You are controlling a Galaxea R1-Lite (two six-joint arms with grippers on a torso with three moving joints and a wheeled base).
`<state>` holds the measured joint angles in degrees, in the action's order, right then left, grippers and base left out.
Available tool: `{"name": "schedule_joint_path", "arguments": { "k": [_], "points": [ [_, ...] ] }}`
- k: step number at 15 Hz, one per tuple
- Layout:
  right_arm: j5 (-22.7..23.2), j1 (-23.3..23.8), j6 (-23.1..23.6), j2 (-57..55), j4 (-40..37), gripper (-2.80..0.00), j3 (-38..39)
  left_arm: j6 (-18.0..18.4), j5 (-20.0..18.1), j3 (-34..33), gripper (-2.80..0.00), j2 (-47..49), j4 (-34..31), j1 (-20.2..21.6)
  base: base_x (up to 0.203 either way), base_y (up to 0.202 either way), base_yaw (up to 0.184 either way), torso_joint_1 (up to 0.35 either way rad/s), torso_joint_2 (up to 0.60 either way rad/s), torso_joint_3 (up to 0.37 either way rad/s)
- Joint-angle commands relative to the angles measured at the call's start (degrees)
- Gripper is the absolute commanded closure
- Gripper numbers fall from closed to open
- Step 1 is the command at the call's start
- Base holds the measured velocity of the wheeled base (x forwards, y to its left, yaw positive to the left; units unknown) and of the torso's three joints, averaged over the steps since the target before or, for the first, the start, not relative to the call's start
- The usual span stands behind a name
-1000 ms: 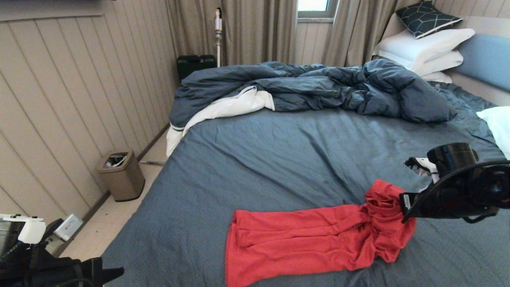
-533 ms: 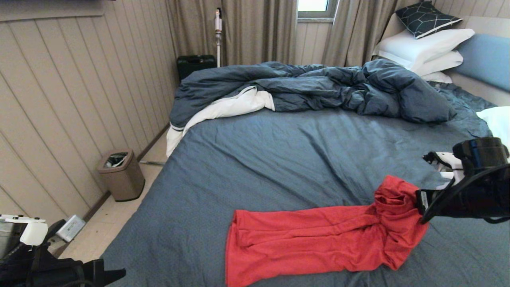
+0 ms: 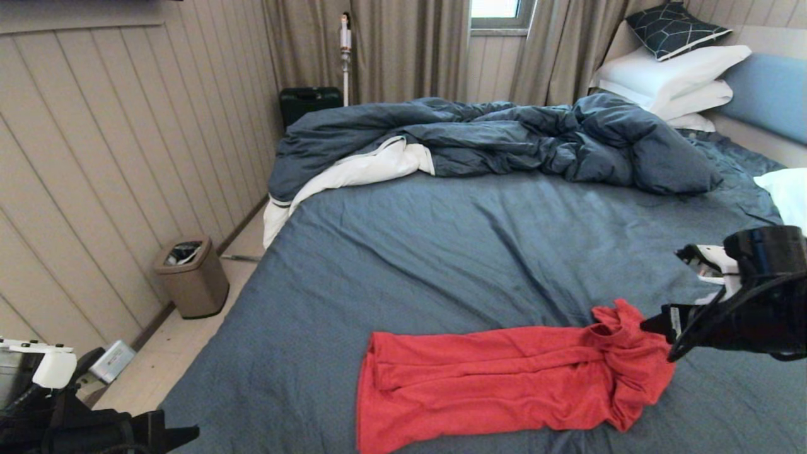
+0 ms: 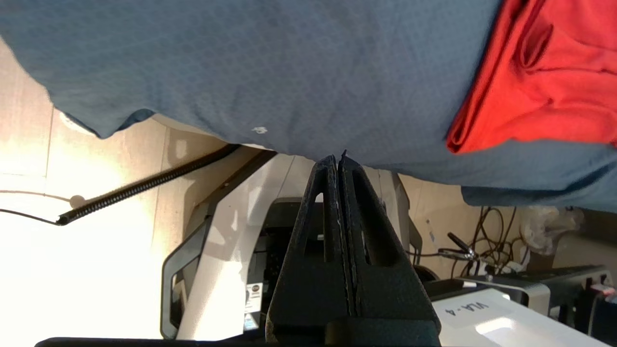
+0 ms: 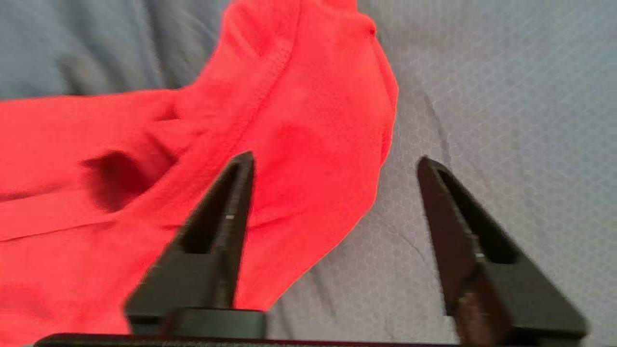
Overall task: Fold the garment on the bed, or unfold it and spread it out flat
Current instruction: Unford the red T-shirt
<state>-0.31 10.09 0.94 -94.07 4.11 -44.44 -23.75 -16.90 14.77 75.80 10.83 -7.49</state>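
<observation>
The garment, a red T-shirt, lies in a long bunched strip across the near part of the bed; no print shows. Its right end is heaped in loose folds. My right gripper hovers at that heaped end, open, with nothing between the jaws. In the right wrist view the right gripper straddles the edge of the garment and the bare slate-blue sheet. My left gripper is shut and empty, parked below the bed's near left corner, with the garment off to one side.
A rumpled dark blue duvet with white lining lies across the far half of the bed. White pillows are stacked at the headboard, and another white pillow is at the right edge. A trash bin stands on the floor left of the bed.
My right gripper has opened and let go of the garment's end, which has dropped from its raised peak onto the sheet. The right arm has drifted right. The left arm has not moved.
</observation>
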Motion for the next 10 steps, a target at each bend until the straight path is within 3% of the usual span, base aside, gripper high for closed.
{"name": "schedule_joint_path", "arguments": {
  "k": [1, 3, 4, 6, 10],
  "points": [
    [0.60, -2.70, -1.69, 4.09, -0.04, -2.80, 0.33, -0.16, -0.15, -0.01, 0.00, -0.05, 0.07, 0.01, 0.000, 0.000, 0.000, 0.000, 0.00, 0.000],
    [1.02, -9.03, -5.24, 7.06, -0.18, -2.80, 0.91, -0.16, -0.12, -0.01, 0.00, -0.13, 0.07, 0.01, 0.000, 0.000, 0.000, 0.000, 0.00, 0.000],
    [0.96, -12.20, -6.36, 7.54, -0.21, 0.00, 1.91, -0.16, -0.07, -0.01, 0.00, -0.13, 0.07, 0.01, 0.000, 0.000, 0.000, 0.000, 0.00, 0.000],
    [-0.59, -16.99, -7.47, 6.29, 0.15, 0.00, 3.47, -0.16, -0.07, -0.01, 0.00, -0.06, 0.07, 0.01, 0.000, 0.000, 0.000, 0.000, 0.00, 0.000],
    [-1.50, -20.27, -7.78, 0.56, 0.39, 0.00, 3.07, -0.16, -0.15, -0.01, 0.00, 0.40, 0.07, 0.01, 0.000, 0.000, 0.000, 0.000, 0.00, 0.000]
  ]
}}
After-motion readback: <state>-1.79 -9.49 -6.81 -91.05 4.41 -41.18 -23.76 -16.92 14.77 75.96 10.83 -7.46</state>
